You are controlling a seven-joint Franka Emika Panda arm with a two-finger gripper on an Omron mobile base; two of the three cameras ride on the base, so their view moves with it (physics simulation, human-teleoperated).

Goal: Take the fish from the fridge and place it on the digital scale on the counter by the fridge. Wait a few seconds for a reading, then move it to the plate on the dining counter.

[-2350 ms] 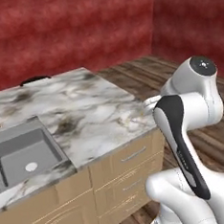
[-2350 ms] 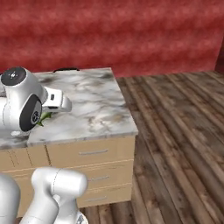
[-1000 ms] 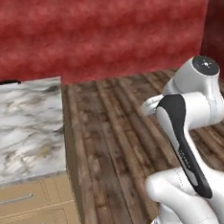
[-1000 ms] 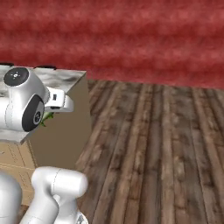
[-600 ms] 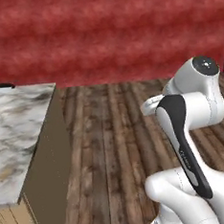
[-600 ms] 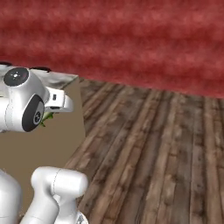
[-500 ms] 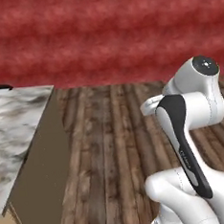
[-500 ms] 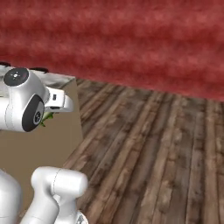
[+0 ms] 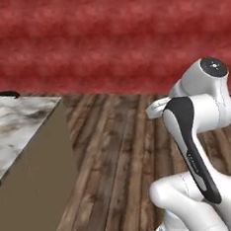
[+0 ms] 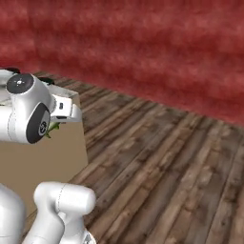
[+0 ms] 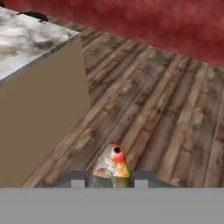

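Between the tips of the tool (image 11: 112, 180), low in the hand view, the fish (image 11: 112, 165) pokes forward head first, its red-ringed eye and orange-yellow snout showing above the two dark fingers (image 11: 142, 176) that close on it from either side. Ahead of the tool and off to its left stands the dining counter (image 11: 30, 39), a marble-topped surface with brown veins and a plain tan end panel facing the robot; a small dark object (image 11: 33, 15) sits at its far edge, too blurred to name. Beyond the tool and to its right runs bare wooden floor (image 11: 166, 105) up to a red wall (image 11: 175, 22). In the right base view a sliver of green (image 10: 51, 128) shows just under the white wrist, which is likely the tail of the fish. By the look of it the robot is carrying its catch toward the surface for the final placing, with the plate not yet in sight. The risks from here, as a judgement: the grip seems to cover only a short stretch of a slim, smooth body, so a sharp turn or jolt could let it slip to the floor, and a low swing could knock the tool or the fish against the corner of the surface. No brand, label or writing can be read anywhere.
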